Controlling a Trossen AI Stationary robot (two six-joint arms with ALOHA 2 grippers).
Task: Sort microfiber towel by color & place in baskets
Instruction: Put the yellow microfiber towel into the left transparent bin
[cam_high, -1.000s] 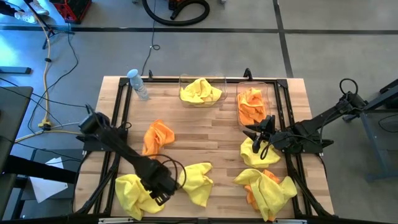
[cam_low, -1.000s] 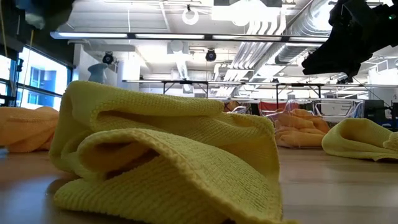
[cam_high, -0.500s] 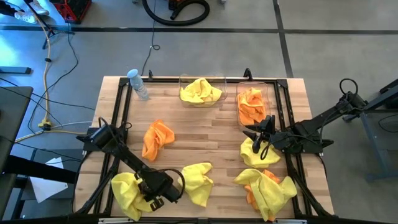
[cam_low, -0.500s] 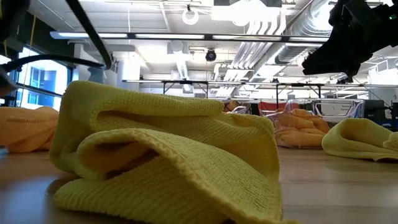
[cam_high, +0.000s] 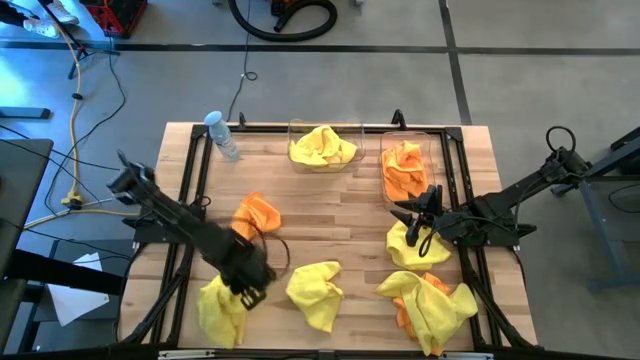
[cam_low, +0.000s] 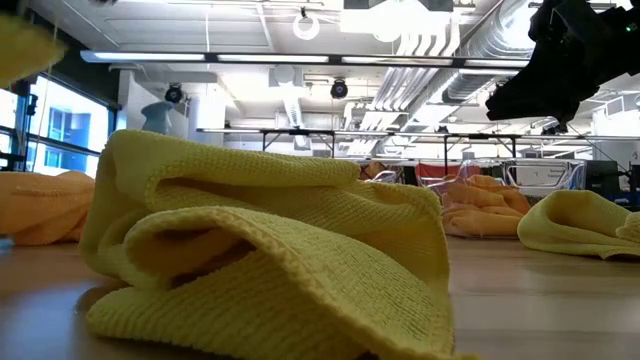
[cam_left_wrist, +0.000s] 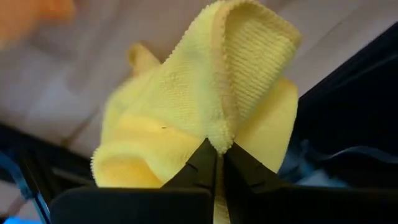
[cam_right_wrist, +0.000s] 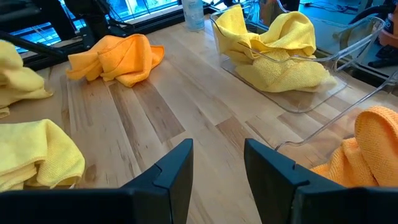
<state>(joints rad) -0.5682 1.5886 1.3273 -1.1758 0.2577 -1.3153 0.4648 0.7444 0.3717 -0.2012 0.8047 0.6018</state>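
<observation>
Since half a second ago the left gripper (cam_high: 245, 283) has drawn back from the near-left corner of the surface (cam_high: 330, 220) toward the loose orange towel (cam_high: 256, 217), taking a yellow towel (cam_high: 222, 308) with it; the cloth now trails as a narrower, pulled-up strip. In the left wrist view the fingers are pinched together on a fold of this yellow towel (cam_left_wrist: 205, 118), which hangs bunched in front of them.

The right gripper (cam_high: 417, 215) waits between the basket of orange towels (cam_high: 386, 150) and another yellow towel (cam_high: 410, 245), its fingers (cam_right_wrist: 174, 168) apart and holding nothing.

The likely step is carrying the held cloth to the basket of yellow towels (cam_high: 293, 128), which sits at the far edge, well beyond the orange towel. To do it well, lift until the trailing end is clear of the surface, since a dragging tail could snag the orange towel or the second loose yellow towel (cam_high: 315, 292) just beside it. Travel high enough to pass over the basket rim, centre above the cloths already inside, and release only once the hanging part is within the walls. The grip is on a thin fold, so moving smoothly should keep it from slipping.
</observation>
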